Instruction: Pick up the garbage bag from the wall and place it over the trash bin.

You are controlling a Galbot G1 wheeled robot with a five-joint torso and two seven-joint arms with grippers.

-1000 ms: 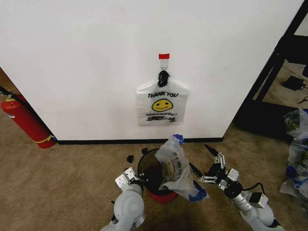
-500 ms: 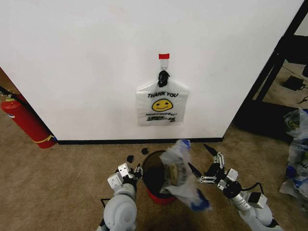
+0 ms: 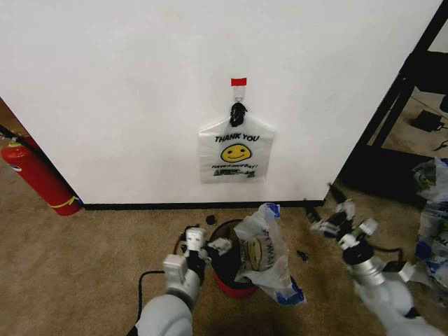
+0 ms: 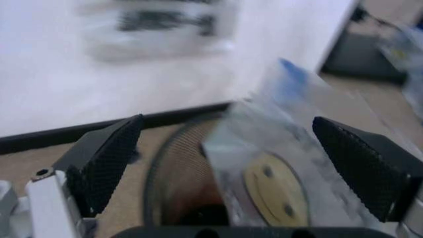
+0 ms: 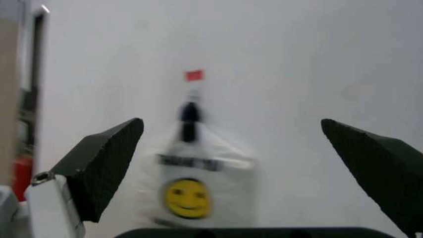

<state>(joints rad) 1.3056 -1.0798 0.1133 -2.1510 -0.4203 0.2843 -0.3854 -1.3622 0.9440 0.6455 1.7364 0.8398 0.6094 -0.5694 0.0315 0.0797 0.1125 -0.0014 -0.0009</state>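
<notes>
With both my left hand and right hand spread and holding nothing, I judge the bag, slumped half over the bin on the floor, could slide off.

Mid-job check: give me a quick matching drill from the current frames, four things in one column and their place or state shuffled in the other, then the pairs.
Things
1. garbage bag
2. flat bag
3. right gripper
4. fire extinguisher

Places or states
A. leaning at the wall's left end, on the carpet
B. open, empty, raised to the right of the trash bin
C. draped on the bin's right rim, smiley showing
D. hanging by black-knotted handles from the hook under the red tape

Pairs: 1-C, 2-D, 3-B, 4-A

The left gripper is open at the bin's left rim.
</notes>
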